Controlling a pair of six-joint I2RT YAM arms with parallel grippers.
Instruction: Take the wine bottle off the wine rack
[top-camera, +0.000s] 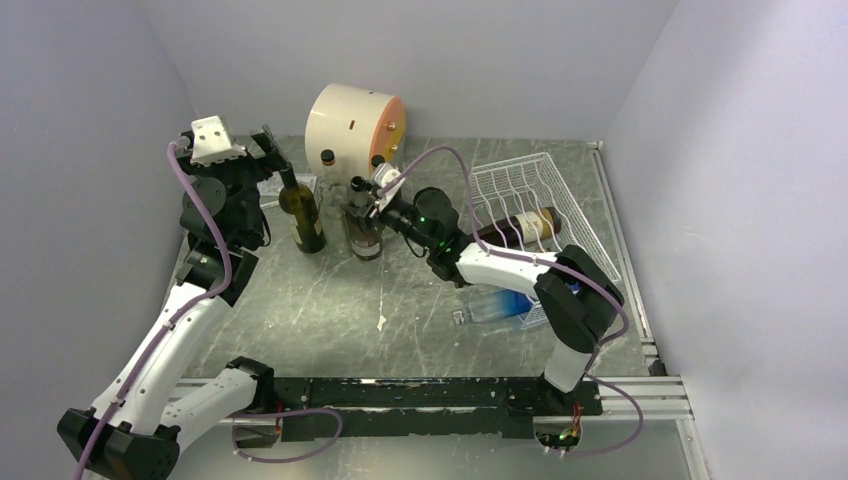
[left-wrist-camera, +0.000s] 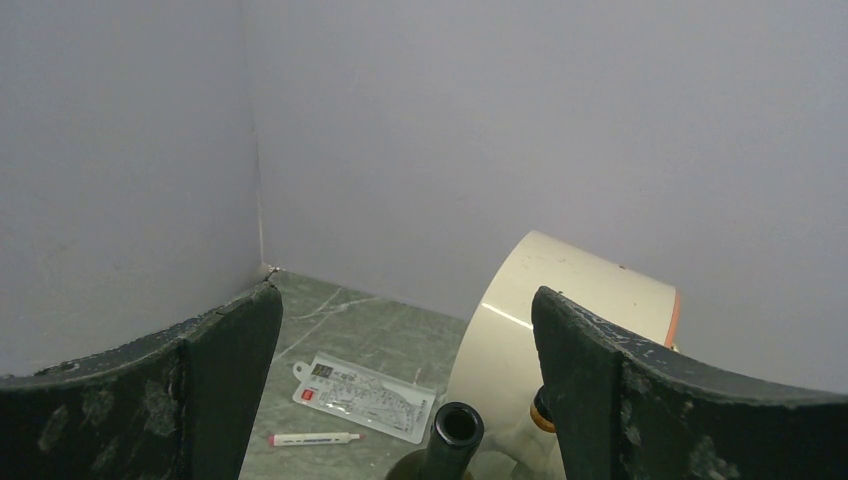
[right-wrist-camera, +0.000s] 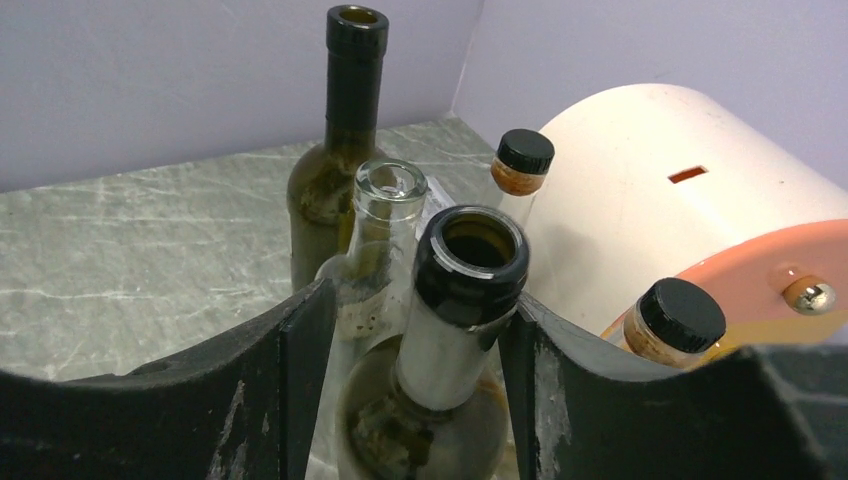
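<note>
Partly hidden stock first. The wine bottle (top-camera: 522, 227) lies on its side in the wine rack (top-camera: 520, 180), well to the right of the right end effector (right-wrist-camera: 415, 300); its neck end is covered by the right forearm. A clear-and-blue bottle (top-camera: 492, 306) lies on the table (top-camera: 330, 300) under the same arm, partly masked. In the left wrist view the olive-green bottle (top-camera: 303, 212) shows only its open mouth, neck and a bit of shoulder, cut off at the bottom edge.

- Right end effector: jaws partly open, astride the neck of an upright dark-capsuled bottle (right-wrist-camera: 468, 255). A gap shows on the left side; whether the right finger touches the glass cannot be told.
- Left end effector (left-wrist-camera: 407, 293): jaws wide apart, holding nothing, above the olive-green bottle's mouth.
- Just beyond the right end effector: a clear glass bottle (right-wrist-camera: 385, 230), open-mouthed.
- Right of it: two small black-capped bottles (right-wrist-camera: 522, 160) (right-wrist-camera: 675, 320) against a cream drum (top-camera: 345, 118) with an orange face.
- Beyond the left end effector, on the table: a flat printed packet (left-wrist-camera: 365, 397) and a white marker (left-wrist-camera: 312, 438), lettering too small to read.

Table: grey-green marbled sheet, scuffed. Enclosure: plain pale lilac walls on three sides.
</note>
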